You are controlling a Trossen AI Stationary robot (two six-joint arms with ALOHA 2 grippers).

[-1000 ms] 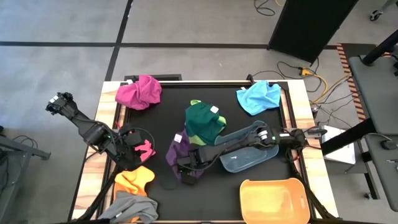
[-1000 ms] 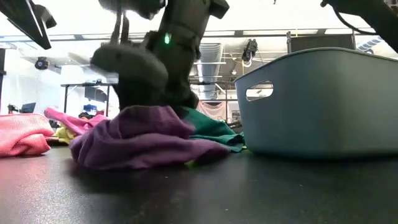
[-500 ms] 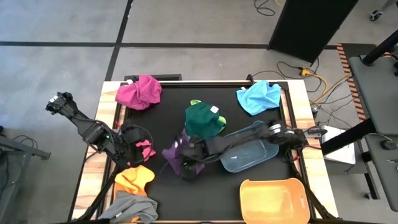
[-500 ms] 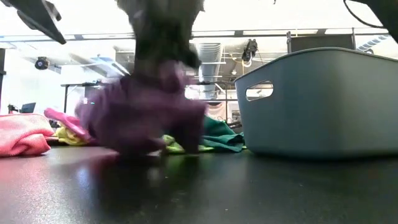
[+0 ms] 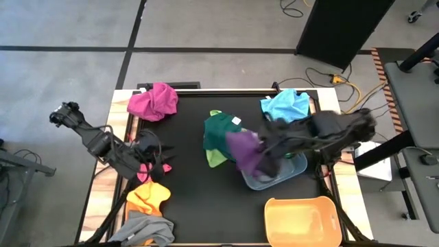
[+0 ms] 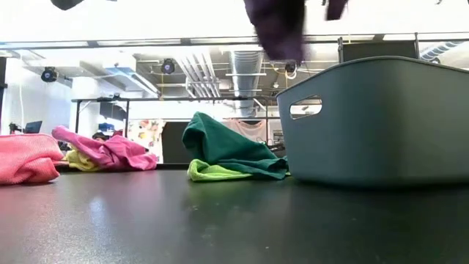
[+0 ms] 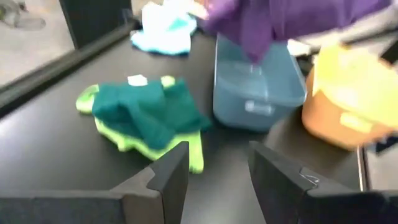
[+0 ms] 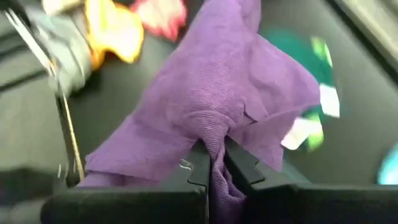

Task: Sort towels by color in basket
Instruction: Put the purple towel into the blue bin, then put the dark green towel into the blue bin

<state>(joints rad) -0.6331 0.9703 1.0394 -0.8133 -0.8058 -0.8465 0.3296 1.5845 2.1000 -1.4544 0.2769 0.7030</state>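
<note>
No legible text, label or number anywhere.

right gripper (image 5: 264,147) motion-blurred, purple towel (image 6: 277,26) cut off at top, grey towel (image 5: 145,232) cropped

Black-topped table with a pale wooden rim (image 5: 121,110), cloths and two tubs spread over it.
On it lay a crumpled magenta cloth (image 5: 153,101), a light blue cloth (image 5: 284,107), a dark green cloth (image 5: 221,132) over a lime one (image 5: 215,158), a small pink cloth (image 5: 150,169), an orange-yellow cloth (image 5: 148,199), a grey cloth (image 5: 145,230), a grey-blue plastic basket (image 5: 273,180) and an orange plastic tub (image 5: 300,221).
</note>
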